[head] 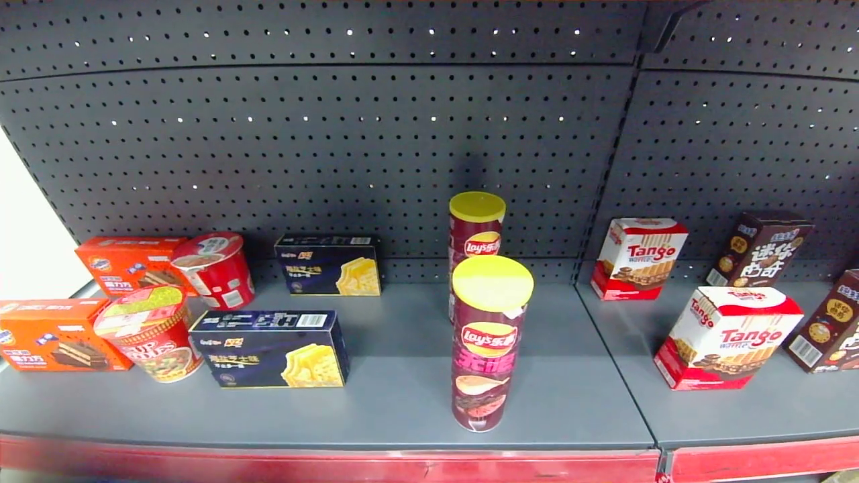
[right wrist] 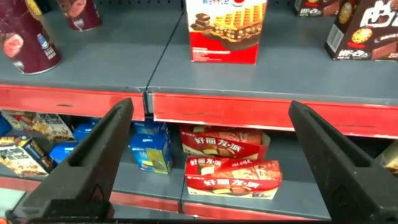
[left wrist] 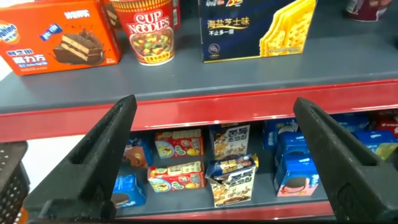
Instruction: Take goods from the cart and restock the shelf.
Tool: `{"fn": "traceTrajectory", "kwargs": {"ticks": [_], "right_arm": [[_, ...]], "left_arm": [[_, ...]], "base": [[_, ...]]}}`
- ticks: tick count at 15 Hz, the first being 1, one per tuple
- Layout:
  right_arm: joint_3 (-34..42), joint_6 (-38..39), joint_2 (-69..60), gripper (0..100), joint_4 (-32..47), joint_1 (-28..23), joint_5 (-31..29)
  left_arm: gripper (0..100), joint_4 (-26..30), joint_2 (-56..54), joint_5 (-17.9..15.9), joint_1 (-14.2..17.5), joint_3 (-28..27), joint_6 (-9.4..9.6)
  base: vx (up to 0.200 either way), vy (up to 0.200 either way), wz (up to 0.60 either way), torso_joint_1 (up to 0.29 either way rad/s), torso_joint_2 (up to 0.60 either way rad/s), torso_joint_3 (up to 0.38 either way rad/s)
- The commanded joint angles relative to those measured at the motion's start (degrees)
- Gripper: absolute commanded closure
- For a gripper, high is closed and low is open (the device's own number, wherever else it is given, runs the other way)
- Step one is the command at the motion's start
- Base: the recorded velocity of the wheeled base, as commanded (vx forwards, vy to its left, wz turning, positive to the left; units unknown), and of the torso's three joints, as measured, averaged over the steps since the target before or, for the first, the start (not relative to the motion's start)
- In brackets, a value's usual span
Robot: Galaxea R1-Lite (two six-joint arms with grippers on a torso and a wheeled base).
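On the grey shelf [head: 402, 402] stand two chip cans with yellow lids, one in front [head: 488, 342] and one behind [head: 475, 231]. Left of them are two navy cracker boxes [head: 272, 349], two cup noodles [head: 151, 332] and two orange cake boxes [head: 57, 335]. On the right are red-and-white wafer boxes [head: 728, 339] and brown boxes [head: 758, 248]. My left gripper [left wrist: 214, 104] is open and holds nothing, in front of the red shelf lip [left wrist: 249, 102] below the cup noodles [left wrist: 149, 31]. My right gripper [right wrist: 211, 107] is open too, before the lip under a wafer box [right wrist: 225, 30].
A lower shelf beneath holds several snack boxes [left wrist: 233, 177] and red boxes [right wrist: 230, 168]. A dark mesh basket edge [left wrist: 9, 177] shows beside the left gripper. Bare shelf surface lies around the front chip can and between the two bays.
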Motion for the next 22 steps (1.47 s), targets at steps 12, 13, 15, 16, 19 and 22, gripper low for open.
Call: {"fn": "traceTrajectory", "kwargs": {"ticks": [12, 13, 15, 16, 19, 22], "right_arm": [[-0.02, 0.08, 0.13, 0, -0.08, 0.06, -0.06], [-0.02, 0.08, 0.13, 0, -0.08, 0.06, -0.06], [-0.02, 0.08, 0.13, 0, -0.08, 0.06, -0.06], [-0.02, 0.08, 0.13, 0, -0.08, 0.06, -0.06], [-0.02, 0.08, 0.13, 0, 0.01, 0.06, -0.06], [-0.02, 0.08, 0.13, 0, -0.08, 0.06, -0.06]], "left_arm": [[0, -0.05, 0.02, 0.85, 0.07, 0.0, -0.09], [0, -0.05, 0.02, 0.67, 0.07, 0.0, -0.09], [0, -0.05, 0.02, 0.58, 0.07, 0.0, -0.18], [0, -0.05, 0.02, 0.76, 0.07, 0.0, -0.27], [0, -0.05, 0.02, 0.49, 0.07, 0.0, -0.27], [0, -0.05, 0.02, 0.67, 0.07, 0.0, -0.18]], "base": [[0.0, -0.05, 0.0, 0.001, 0.0, 0.001], [0.0, -0.2, 0.0, 0.007, 0.0, -0.002], [0.0, 0.0, 0.0, 0.0, 0.0, 0.0], [0.0, 0.0, 0.0, 0.0, 0.0, 0.0], [0.0, 0.0, 0.0, 0.0, 0.0, 0.0], [0.0, 0.0, 0.0, 0.0, 0.0, 0.0]]}}
